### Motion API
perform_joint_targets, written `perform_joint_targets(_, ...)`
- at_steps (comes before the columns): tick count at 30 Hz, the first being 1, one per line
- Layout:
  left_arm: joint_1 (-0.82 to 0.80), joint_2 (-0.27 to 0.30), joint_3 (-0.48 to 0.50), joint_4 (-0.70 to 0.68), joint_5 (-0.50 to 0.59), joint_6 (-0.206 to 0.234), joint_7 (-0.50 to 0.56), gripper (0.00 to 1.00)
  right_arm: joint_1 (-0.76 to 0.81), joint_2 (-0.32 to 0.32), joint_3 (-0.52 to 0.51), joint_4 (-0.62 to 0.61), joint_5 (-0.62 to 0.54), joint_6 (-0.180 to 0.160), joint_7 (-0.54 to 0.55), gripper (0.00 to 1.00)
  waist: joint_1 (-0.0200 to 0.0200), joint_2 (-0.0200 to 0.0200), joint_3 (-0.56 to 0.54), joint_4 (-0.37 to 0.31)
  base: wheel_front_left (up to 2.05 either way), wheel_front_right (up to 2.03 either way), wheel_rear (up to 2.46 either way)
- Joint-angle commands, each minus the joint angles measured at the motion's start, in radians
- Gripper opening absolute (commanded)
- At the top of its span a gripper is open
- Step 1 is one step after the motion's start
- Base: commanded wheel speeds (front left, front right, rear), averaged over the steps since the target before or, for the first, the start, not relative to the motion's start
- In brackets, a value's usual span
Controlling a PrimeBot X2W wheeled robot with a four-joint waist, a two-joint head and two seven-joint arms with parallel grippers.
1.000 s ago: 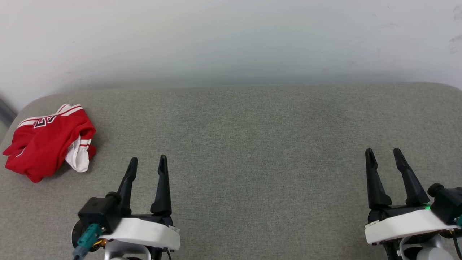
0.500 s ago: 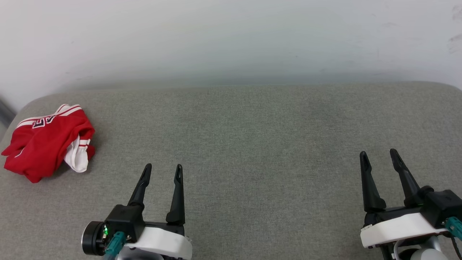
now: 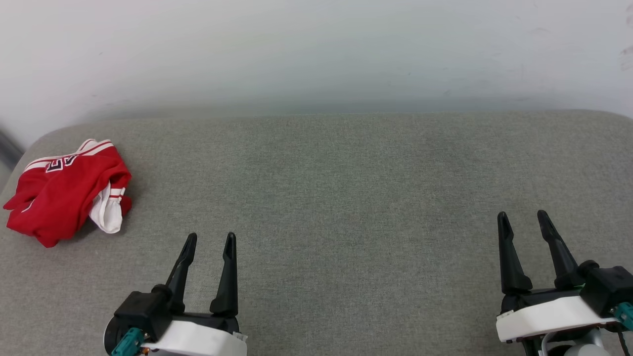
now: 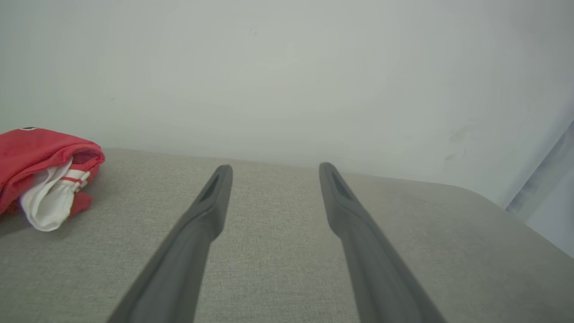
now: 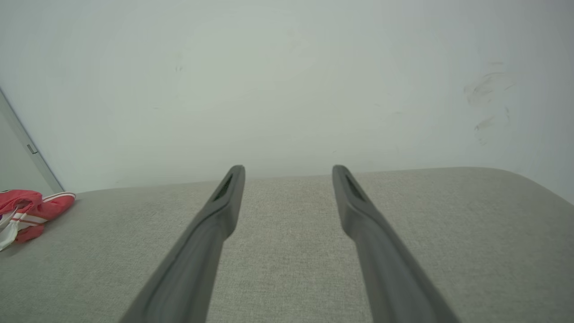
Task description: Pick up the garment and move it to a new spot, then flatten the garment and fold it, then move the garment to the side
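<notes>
1. My L gripper (image 3: pixel 211 237): nearest, lower left; fingers apart, holding nothing.
2. My R gripper (image 3: pixel 522 215): lower right; fingers apart, holding nothing.
3. Grey pad (image 3: pixel 346 188): under both grippers.
4. Garment (image 3: pixel 64 195): far-left end of the pad, well apart from the L gripper. Rumpled heap, white sleeve poking out.

Progress (est.): no neat fold seen, so pick-up, flatten, fold and set-aside look undone.
Hidden: chest letters mostly tucked in; heap cut off in L wrist view.

A grey padded surface (image 3: pixel 346 198) with rounded far corners is spread across the lower frame. Behind it a white wall (image 3: pixel 316 49) is seen, marked by faint scuffs (image 5: pixel 486 87) at the upper right.
</notes>
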Motion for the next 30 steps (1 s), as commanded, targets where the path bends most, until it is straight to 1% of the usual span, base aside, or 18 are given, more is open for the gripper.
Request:
perform_joint_targets(1, 0.01, -0.004, 0.006, 0.002, 0.021, -0.01, -0.007, 1.0, 0.004, 0.0, 0.001, 0.0, -0.015, 0.002, -0.008, 1.0, -0.0001, -0.0001, 0.0, 0.0, 0.0, 0.0, 0.0)
perform_joint_targets(4, 0.012, -0.014, 0.022, 0.018, 0.056, -0.036, -0.013, 1.0, 0.003, 0.0, -0.002, 0.014, -0.026, 0.002, -0.015, 1.0, -0.0001, -0.0001, 0.0, -0.002, 0.0, 0.0, 0.0)
perform_joint_targets(9, 0.014, -0.021, 0.026, 0.037, 0.118, -0.058, -0.024, 1.0, 0.0, 0.0, -0.003, 0.03, -0.054, 0.002, -0.025, 1.0, -0.0001, -0.0001, 0.004, -0.004, 0.0, 0.0, 0.0)
perform_joint_targets(11, 0.013, -0.022, 0.029, 0.039, 0.13, -0.059, -0.027, 1.0, -0.001, 0.0, -0.004, 0.03, -0.065, 0.001, -0.029, 1.0, -0.0001, -0.0001, 0.006, -0.003, 0.0, 0.0, 0.0)
perform_joint_targets(14, 0.01, -0.022, 0.041, 0.04, 0.099, -0.054, -0.033, 1.0, -0.002, 0.0, -0.005, 0.029, -0.084, 0.001, -0.034, 1.0, -0.0001, -0.0001, 0.009, 0.0, 0.0, 0.0, 0.0)
perform_joint_targets(18, 0.005, -0.022, 0.032, 0.043, 0.126, -0.058, -0.039, 1.0, 0.005, 0.0, 0.004, 0.03, -0.099, 0.001, -0.041, 1.0, -0.0001, -0.0001, 0.008, 0.012, 0.0, 0.0, 0.0)
perform_joint_targets(24, -0.001, -0.022, 0.031, 0.043, 0.128, -0.045, -0.041, 1.0, 0.01, 0.0, 0.017, 0.024, -0.099, 0.001, -0.043, 1.0, -0.0001, -0.0001, 0.011, 0.061, 0.0, 0.0, 0.0)
perform_joint_targets(30, 0.0, -0.022, 0.043, 0.039, 0.133, -0.042, -0.041, 1.0, 0.017, 0.001, 0.036, 0.027, -0.093, 0.001, -0.043, 1.0, -0.0001, -0.0001, 0.01, 0.148, 0.0, 0.0, 0.0)
